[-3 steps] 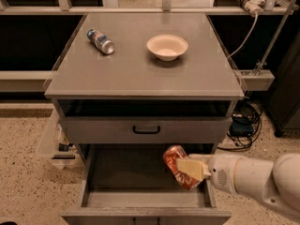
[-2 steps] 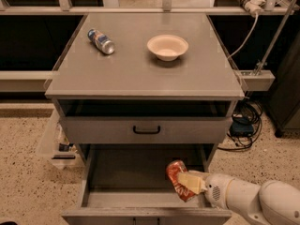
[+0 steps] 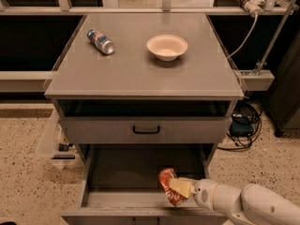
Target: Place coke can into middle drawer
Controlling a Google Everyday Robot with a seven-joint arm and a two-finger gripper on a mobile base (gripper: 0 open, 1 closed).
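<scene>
You see the gripper (image 3: 182,188) low at the front right of the open middle drawer (image 3: 126,172), its jaws clenched on the coke can (image 3: 167,185), held tilted inside, near the front wall.

— What does your claw look like?
— My gripper (image 3: 179,190), over the middle drawer (image 3: 136,172), shows a pale yellow finger (image 3: 182,187). Behind it is my smooth, rounded white arm (image 3: 255,206), with a grey dotted patch at the wrist.
</scene>
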